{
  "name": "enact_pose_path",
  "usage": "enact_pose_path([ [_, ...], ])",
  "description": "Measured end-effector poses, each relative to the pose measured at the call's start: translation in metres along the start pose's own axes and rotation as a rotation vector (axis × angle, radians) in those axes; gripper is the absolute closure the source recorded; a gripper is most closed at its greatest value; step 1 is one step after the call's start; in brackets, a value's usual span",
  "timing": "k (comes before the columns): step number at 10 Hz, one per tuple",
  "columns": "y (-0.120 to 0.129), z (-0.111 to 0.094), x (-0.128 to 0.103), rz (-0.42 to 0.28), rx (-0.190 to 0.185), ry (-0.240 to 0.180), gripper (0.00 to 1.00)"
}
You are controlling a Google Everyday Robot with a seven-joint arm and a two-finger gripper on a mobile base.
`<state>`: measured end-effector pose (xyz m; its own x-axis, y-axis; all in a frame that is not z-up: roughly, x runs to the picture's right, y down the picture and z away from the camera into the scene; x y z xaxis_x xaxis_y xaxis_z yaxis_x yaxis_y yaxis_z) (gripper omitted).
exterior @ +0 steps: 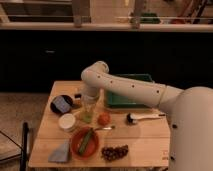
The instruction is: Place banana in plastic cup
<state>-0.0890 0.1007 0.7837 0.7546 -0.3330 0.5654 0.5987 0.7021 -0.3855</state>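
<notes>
Wooden table: gripper down over plastic cup; jaws' opening indiscernible.

White robot arm reaches from lower right across the surface twd its left-centre, elbow bent high; gripper points straight down a little left of centre.

The claw hangs over the middle of the tabletop, right above the plastic cup. Just right of the cup sits the tomato, and left of it the round container. Behind that container lies a bowl. In front of the cup a larger bowl holds a long vegetable. The grape bunch lies right of it, a folded cloth left. A tray sits at the back, a brush before it.
</notes>
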Motion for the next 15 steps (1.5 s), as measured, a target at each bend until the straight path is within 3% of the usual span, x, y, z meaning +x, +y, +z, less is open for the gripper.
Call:
enact_pose_path([
  [5, 0.002, -0.002, -0.001, -0.166, -0.035, -0.088, 0.99],
  [8, 0.002, 0.002, -0.009, -0.244, -0.072, -0.113, 0.75],
  [13, 0.002, 0.013, -0.010, -0.286, -0.111, -0.110, 0.24],
  [15, 0.003, 0.017, -0.006, -0.286, -0.118, -0.105, 0.20],
])
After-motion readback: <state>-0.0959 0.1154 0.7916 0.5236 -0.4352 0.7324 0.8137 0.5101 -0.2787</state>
